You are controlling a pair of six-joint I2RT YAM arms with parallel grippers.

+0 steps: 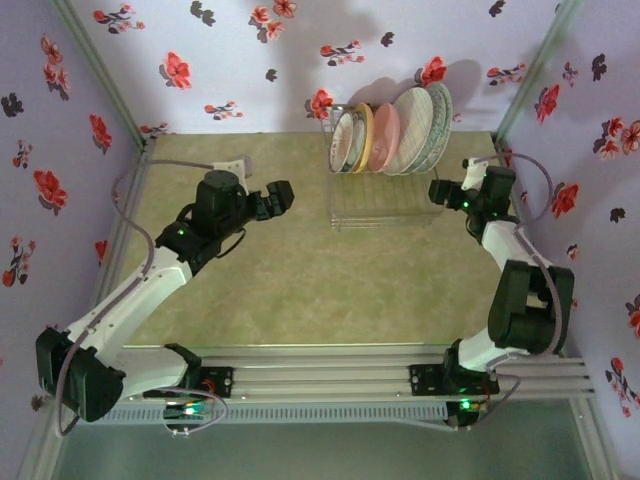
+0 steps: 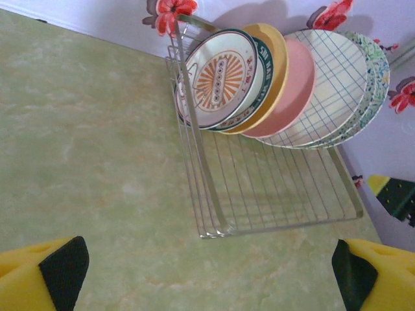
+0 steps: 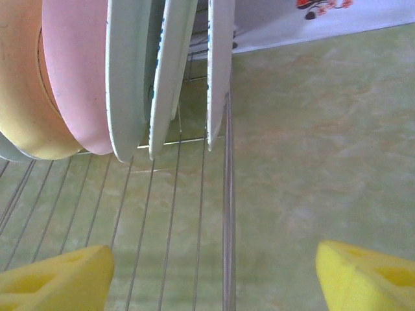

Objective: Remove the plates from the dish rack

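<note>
The dish rack stands at the back of the table, right of centre, with several plates on edge against its raised back. In the left wrist view I see the white plate with orange centre, then an orange-yellow one, a pink one, a checked one and a speckled one. My left gripper is open, left of the rack and apart from it. My right gripper is open at the rack's right edge, just in front of the plate rims.
Flowered walls and metal corner posts close in the table at the back and sides. A white camera mount with a cable sits on the left arm's wrist. The arms' mounting rail runs along the near edge.
</note>
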